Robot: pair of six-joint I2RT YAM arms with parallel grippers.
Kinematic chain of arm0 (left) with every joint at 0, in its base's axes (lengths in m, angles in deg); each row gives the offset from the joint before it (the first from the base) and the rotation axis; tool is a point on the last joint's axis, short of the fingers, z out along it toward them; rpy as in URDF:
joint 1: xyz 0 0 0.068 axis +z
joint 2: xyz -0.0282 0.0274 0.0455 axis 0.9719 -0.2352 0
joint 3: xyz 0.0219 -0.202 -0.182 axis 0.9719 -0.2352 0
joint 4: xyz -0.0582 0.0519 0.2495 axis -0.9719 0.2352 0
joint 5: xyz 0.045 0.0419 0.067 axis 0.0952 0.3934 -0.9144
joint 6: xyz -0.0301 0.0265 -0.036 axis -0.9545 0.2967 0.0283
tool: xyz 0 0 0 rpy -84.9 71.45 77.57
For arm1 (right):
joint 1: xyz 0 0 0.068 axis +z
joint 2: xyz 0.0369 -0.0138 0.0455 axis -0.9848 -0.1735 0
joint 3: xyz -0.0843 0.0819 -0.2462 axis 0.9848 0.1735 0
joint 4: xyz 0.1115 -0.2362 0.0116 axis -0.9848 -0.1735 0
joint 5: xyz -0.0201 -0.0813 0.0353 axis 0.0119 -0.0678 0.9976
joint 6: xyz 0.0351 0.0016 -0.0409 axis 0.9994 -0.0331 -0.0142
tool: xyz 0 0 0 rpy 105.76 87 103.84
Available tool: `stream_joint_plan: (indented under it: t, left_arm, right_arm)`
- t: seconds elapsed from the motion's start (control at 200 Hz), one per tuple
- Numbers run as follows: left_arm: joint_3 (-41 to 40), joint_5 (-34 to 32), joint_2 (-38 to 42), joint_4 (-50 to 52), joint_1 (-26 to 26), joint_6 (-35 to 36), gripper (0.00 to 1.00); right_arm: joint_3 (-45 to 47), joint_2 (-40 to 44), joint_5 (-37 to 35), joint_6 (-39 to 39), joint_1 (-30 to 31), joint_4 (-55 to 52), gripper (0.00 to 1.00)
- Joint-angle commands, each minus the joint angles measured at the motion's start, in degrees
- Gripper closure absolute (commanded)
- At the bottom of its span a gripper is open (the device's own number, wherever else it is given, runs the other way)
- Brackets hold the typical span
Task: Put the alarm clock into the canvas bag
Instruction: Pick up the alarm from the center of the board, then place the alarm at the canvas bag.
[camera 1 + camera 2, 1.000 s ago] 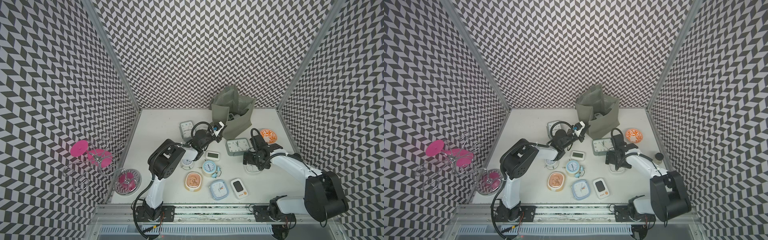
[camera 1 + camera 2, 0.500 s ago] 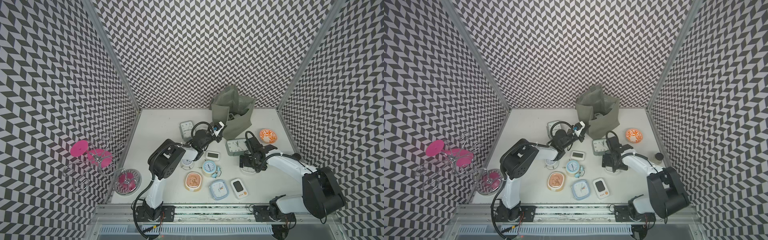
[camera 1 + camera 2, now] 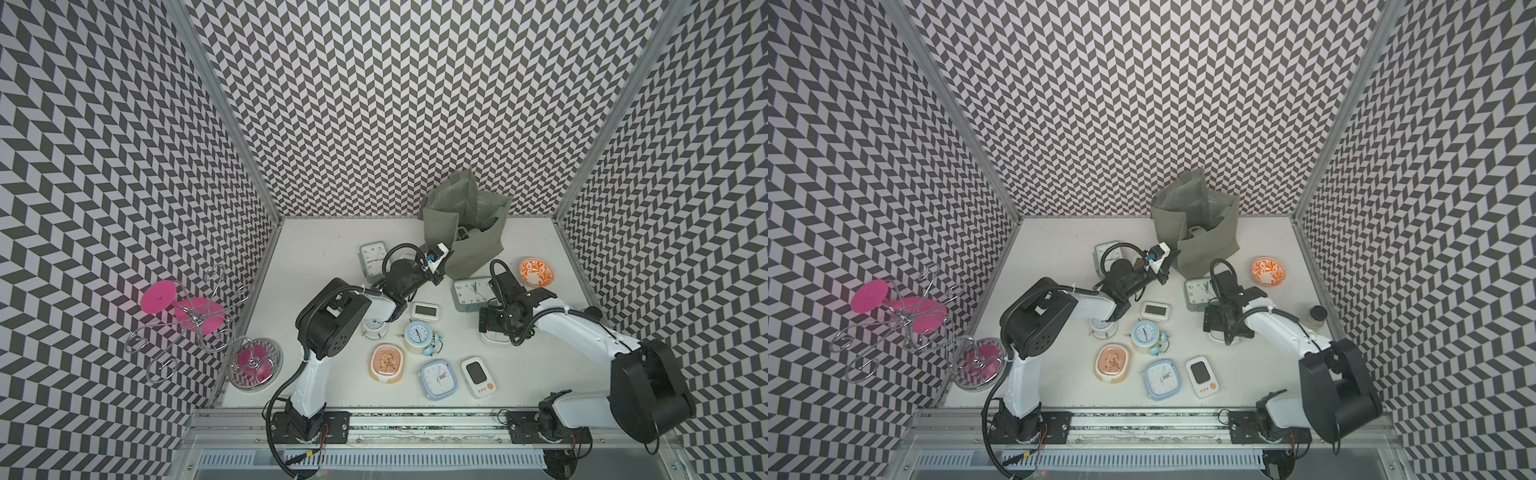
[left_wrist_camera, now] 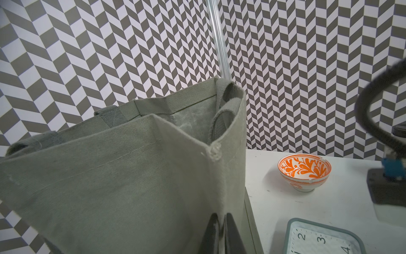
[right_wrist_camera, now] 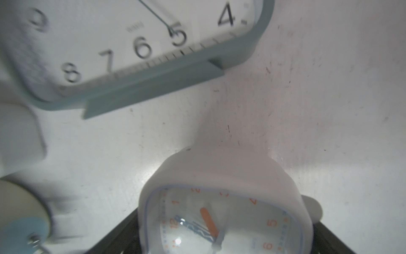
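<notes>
The alarm clock (image 5: 224, 211) for this move is the white, rounded-square one with orange numerals. It lies face up on the bench (image 3: 328, 245), at the right of the scattered clocks and straight under the right wrist. The right fingers (image 5: 123, 237) stand spread wide on either side of its body, roughly at its twelve and six edges; I cannot tell whether they already press its sides, and nothing shows it lifted. The case is about as broad as it is long, so no axis favours one grip over another. The canvas bag (image 3: 473, 253) stands upright at the back of the bench, far and a little left of the clock, with its mouth up and something pale already inside. The left fingers (image 4: 234, 237) are closed almost together on the fabric at its near left corner, so the right arm is both the nearer and the free one. A grey-green clock (image 3: 469, 293) lies flat between the white clock and the bag, just beside each, so the carry probably has to rise over it and over the bag's near wall. An orange bowl (image 3: 536, 272) sits to the right of the bag, apart from that path. The bench is smooth, white and lightly scuffed, and the other clocks lie well apart to the left
</notes>
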Motion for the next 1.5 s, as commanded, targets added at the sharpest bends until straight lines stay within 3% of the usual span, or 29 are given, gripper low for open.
stream_joint_plan:
  t: [0.0,0.15,0.3,0.616,0.886,1.222,1.497]
  left_arm:
    - [0.3,0.1,-0.6,-0.3,0.0,0.3,0.90]
    - [0.0,0.1,-0.7,-0.7,0.0,0.4,0.90]
    - [0.0,0.2,-0.8,-1.5,0.0,0.1,0.90]
    - [0.3,1.1,-0.8,-1.5,0.0,-0.4,0.90]
    - [0.0,1.1,-0.8,-1.3,-0.3,0.0,0.90]
    - [0.0,1.0,-1.2,-1.2,-0.5,0.2,0.90]
    - [0.1,0.7,-1.6,-1.0,-0.4,0.6,0.90]
  right_arm:
    - [-8.0,6.3,-2.4,0.9,0.5,-3.4,0.15]
    - [-21.6,9.2,-2.4,-1.0,0.5,-6.2,0.20]
    - [-35.0,6.7,-2.9,-5.0,0.7,-2.1,0.21]
    - [-65.0,-15.4,-2.4,-13.2,1.0,1.9,0.21]
    - [-88.4,-37.2,-1.7,-15.3,-1.0,-2.3,0.21]
    - [-88.9,-47.4,-0.5,-17.2,-5.7,1.7,0.24]
    - [-79.7,-51.4,0.7,-20.9,-5.7,4.0,0.23]
